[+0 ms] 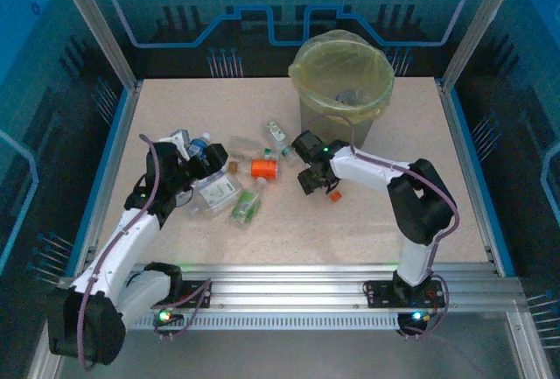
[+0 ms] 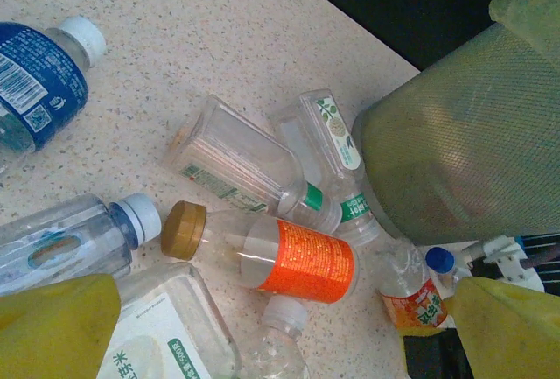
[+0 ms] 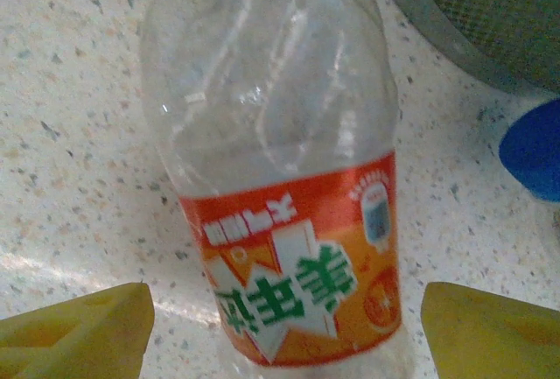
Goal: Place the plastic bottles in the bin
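Observation:
Several plastic bottles lie on the speckled table. An orange-labelled one with a gold cap (image 2: 302,259) (image 1: 263,168) lies in the middle. A crumpled clear bottle with a red-orange label (image 3: 289,248) (image 2: 418,298) lies between the yellow fingers (image 3: 79,331) of my right gripper (image 3: 280,335) (image 1: 313,178); the jaws are open, with table showing on both sides of it. My left gripper (image 2: 280,335) (image 1: 197,164) hovers open over a white-capped clear bottle (image 2: 282,331) and a square bottle (image 2: 166,335). The bin (image 1: 341,81) (image 2: 464,151), lined with a yellow-green bag, stands just behind the right gripper.
A blue-labelled bottle (image 2: 35,81) (image 1: 199,144), a green-labelled one (image 1: 248,204) and two small clear ones (image 2: 328,160) lie around the pile. A blue cap (image 3: 534,147) sits by the bin's base (image 3: 490,11). Blue rails edge the table.

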`<action>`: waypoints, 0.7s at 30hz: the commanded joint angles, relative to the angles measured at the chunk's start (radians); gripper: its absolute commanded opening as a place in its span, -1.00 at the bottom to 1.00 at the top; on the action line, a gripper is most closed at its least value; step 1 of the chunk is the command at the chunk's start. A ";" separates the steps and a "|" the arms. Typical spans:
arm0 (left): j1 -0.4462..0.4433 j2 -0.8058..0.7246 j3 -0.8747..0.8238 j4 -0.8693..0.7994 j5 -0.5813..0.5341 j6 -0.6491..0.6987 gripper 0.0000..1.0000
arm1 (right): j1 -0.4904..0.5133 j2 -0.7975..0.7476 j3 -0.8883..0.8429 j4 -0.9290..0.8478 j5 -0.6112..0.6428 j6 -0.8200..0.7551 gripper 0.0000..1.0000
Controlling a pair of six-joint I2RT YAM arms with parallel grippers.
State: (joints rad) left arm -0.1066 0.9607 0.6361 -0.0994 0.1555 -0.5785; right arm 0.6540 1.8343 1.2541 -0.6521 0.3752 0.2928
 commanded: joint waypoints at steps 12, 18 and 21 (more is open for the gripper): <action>0.008 -0.011 0.004 -0.013 0.027 -0.007 0.98 | 0.015 0.085 0.061 0.003 -0.042 -0.042 0.51; 0.008 -0.019 0.002 -0.018 0.027 -0.009 0.98 | 0.038 0.118 0.068 -0.009 -0.032 -0.044 0.45; 0.008 -0.023 0.000 -0.020 0.025 -0.011 0.98 | 0.049 0.127 0.071 -0.009 -0.036 -0.044 0.42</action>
State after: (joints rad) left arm -0.1066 0.9585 0.6361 -0.1051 0.1593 -0.5785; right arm 0.6857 1.9400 1.2987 -0.6453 0.3542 0.2565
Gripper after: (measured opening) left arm 0.989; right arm 0.718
